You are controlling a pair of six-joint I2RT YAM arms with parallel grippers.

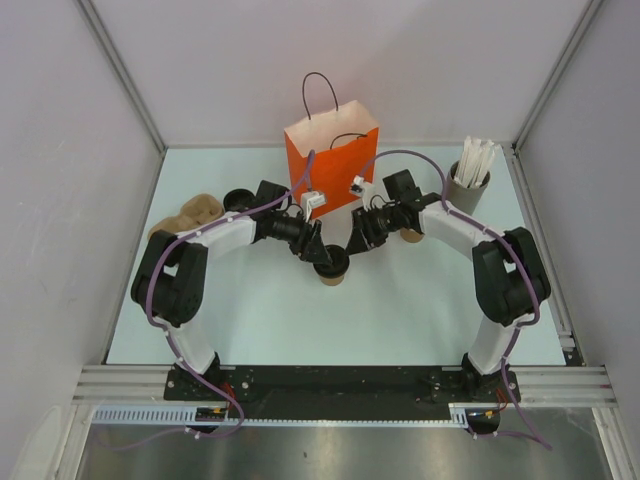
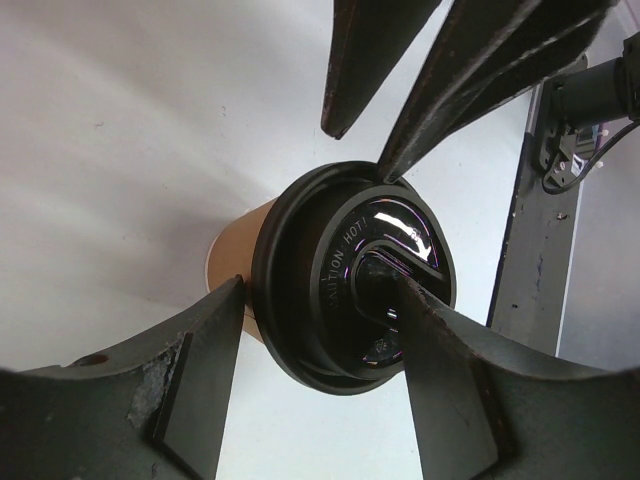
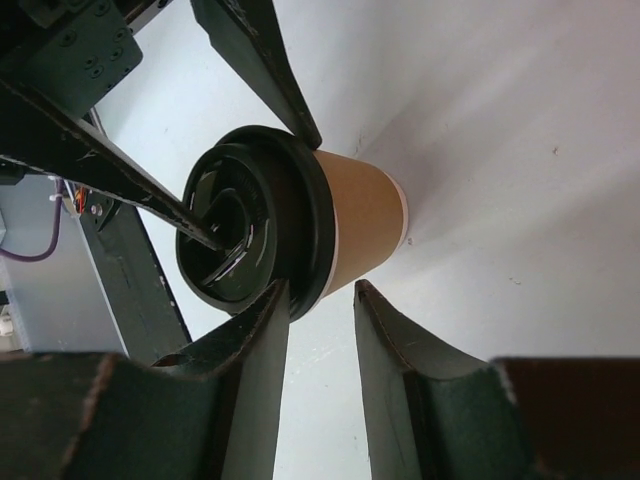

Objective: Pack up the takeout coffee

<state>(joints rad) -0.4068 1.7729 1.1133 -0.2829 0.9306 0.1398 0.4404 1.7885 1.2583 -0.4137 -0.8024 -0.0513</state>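
Only the overhead view shows the orange paper bag (image 1: 330,160), its inside hidden. The takeout cup (image 1: 332,280) stands on the table just in front of the bag, capped by the black lid (image 1: 331,264). Right of the bag, a grey holder (image 1: 466,182) carries white sticks (image 1: 478,158); left of it lies a tan cup carrier. Only the left wrist view shows the lid's "HOT" lettering. The left gripper (image 2: 322,285) is spread, one tip at the lid's rim, the other on its top. The right gripper (image 3: 320,288) is narrowly parted, pinching nothing, one fingertip against the rim.
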